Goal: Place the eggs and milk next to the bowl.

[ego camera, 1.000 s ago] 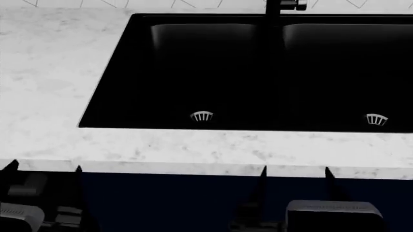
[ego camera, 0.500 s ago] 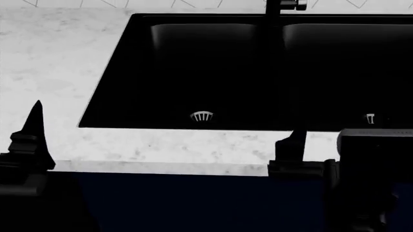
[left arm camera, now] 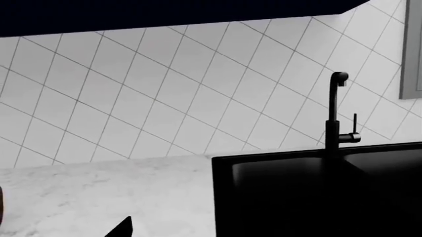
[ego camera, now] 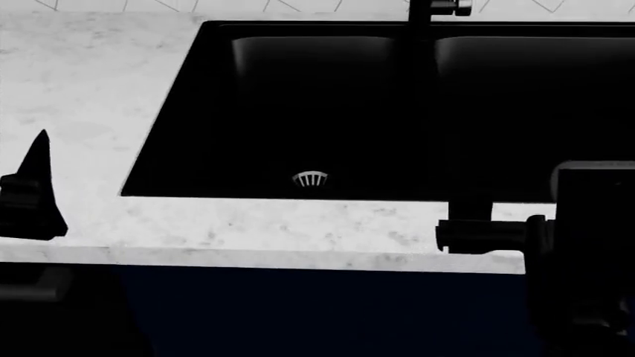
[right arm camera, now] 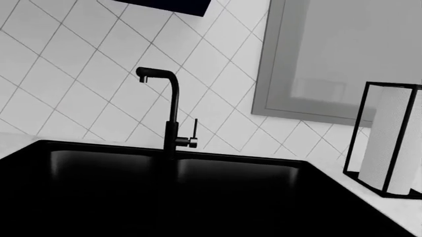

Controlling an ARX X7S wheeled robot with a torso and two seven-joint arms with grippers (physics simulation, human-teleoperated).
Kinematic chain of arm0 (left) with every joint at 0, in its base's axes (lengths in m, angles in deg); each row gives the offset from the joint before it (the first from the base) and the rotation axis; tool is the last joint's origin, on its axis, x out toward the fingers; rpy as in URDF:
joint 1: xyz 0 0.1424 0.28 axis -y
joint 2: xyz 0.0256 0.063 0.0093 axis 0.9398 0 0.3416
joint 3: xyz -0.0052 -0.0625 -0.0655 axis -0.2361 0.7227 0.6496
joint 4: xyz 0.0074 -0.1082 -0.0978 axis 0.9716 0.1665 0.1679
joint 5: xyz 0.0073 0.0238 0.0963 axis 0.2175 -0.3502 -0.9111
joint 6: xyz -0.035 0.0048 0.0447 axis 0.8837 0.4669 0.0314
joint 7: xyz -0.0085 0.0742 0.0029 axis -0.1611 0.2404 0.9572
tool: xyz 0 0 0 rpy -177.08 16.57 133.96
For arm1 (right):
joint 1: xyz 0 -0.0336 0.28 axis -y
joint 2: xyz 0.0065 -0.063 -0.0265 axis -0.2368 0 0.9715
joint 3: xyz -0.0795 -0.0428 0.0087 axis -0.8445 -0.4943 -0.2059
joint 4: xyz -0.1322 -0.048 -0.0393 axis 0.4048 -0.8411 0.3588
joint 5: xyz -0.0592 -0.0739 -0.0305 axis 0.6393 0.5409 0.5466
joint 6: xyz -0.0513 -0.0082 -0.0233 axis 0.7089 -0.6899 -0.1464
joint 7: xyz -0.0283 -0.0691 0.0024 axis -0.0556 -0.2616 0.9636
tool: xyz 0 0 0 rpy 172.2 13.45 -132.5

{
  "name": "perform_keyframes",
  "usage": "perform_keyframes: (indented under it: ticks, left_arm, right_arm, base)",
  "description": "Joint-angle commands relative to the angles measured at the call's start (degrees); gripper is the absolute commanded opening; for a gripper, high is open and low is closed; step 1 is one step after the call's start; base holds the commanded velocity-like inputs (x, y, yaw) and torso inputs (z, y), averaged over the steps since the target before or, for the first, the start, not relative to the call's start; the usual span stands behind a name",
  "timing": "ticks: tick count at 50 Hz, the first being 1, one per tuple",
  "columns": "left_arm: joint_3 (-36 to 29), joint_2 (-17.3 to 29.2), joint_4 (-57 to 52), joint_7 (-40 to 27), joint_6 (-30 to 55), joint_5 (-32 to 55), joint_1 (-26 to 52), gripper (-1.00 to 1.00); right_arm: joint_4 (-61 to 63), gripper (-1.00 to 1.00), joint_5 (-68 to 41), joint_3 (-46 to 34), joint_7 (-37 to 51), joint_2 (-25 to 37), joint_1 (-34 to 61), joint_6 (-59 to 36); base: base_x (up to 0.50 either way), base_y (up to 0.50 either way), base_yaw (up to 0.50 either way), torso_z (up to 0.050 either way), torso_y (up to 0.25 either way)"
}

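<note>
The eggs, the milk and the bowl are out of view in all frames. A thin dark brown sliver at the edge of the left wrist view [left arm camera: 1,210] is too small to identify. My left gripper [ego camera: 38,178] is at the head view's left edge over the counter's front, with one pointed black finger showing. One fingertip [left arm camera: 123,228] shows in the left wrist view. My right gripper [ego camera: 468,223] is at the right over the sink's front rim, black against the black basin. Neither gripper's jaw state can be read, and I see nothing held.
A black double sink [ego camera: 159,160] is set into the white marble counter [ego camera: 79,89], with a black faucet [ego camera: 421,15] at the back, also in both wrist views [left arm camera: 334,113] [right arm camera: 170,113]. A paper towel roll in a black frame [right arm camera: 392,138] stands right of the sink. The wall is tiled.
Both arms have risen from below the counter edge. The left gripper moved up and left. The right gripper moved up and right and now hides the right drain.
</note>
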Motion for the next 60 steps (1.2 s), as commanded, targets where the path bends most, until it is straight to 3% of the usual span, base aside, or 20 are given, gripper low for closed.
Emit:
perform_keyframes:
  ticks: [1,5,6,15,60]
  left_arm:
    - [-0.05,-0.79,-0.04,0.05,-1.56,-0.45,-1.54,1.0]
    - [-0.05,-0.79,-0.04,0.05,-1.56,-0.45,-1.54,1.0]
    - [2.29,-4.82,-1.32,5.81,0.7,-6.97,-1.34,1.0]
    - [2.81,-4.82,-0.05,5.16,-0.89,-7.56,-2.85,1.0]
    - [4.98,-4.18,-1.02,4.05,-1.44,-6.1,-4.73,1.0]
  right_arm:
    - [-0.39,1.0,0.56,-0.49,0.24,-0.71,-1.44,2.0]
    - [-0.39,1.0,0.56,-0.49,0.24,-0.71,-1.44,2.0]
    - [0.13,1.0,6.09,1.62,-4.71,-4.11,-1.2,1.44]
    - [-1.25,1.0,6.6,0.39,-4.57,-3.76,-2.55,4.06]
    - [1.92,1.0,4.17,0.3,-4.31,-3.89,-4.96,4.14]
  base:
    - [0.0,0.0,0.0,0.0,0.0]
    - [0.0,0.0,0.0,0.0,0.0]
    - [0.0,0.0,0.0,0.0,0.0]
    - [0.0,0.0,0.0,0.0,0.0]
    - [0.0,0.5,0.0,0.0,0.0]
